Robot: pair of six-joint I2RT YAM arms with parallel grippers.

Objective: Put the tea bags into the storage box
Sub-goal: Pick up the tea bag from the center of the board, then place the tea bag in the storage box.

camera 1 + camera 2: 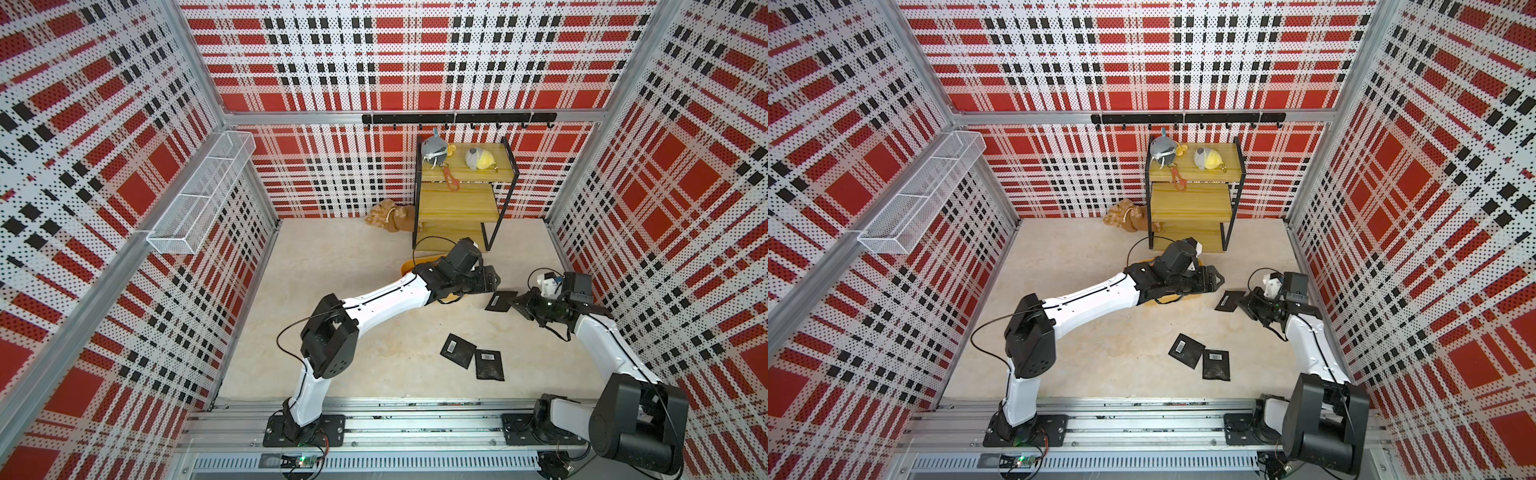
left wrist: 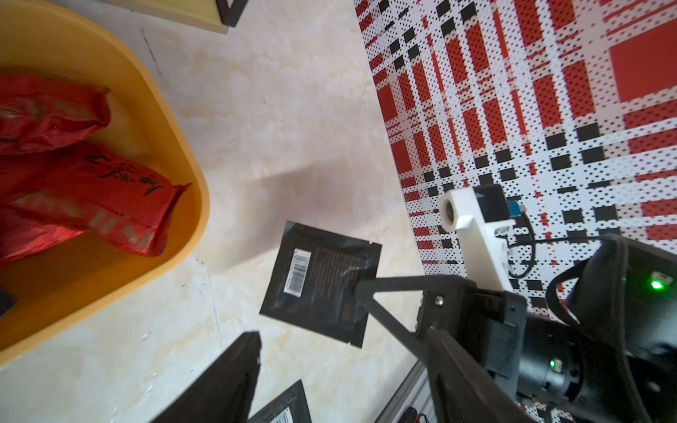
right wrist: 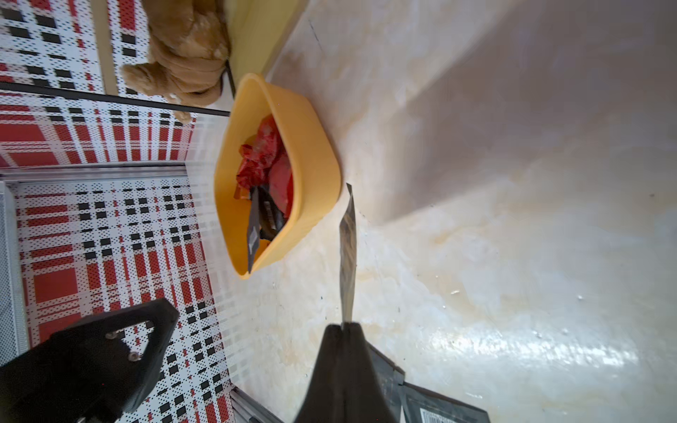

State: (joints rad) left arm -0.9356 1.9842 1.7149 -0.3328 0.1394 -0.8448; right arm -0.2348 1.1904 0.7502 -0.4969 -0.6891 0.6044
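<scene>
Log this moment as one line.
left gripper: open, by storage box | right gripper: shut on black sachet | two loose sachets on table

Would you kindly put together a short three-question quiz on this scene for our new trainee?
1. True or false: the right gripper is shut on a black sachet.
2. How many sachets lie loose on the table, outside the box?
3. The box holds: A red packets, B spoons, C nothing.
Key: 1 true; 2 two; 3 A.
</scene>
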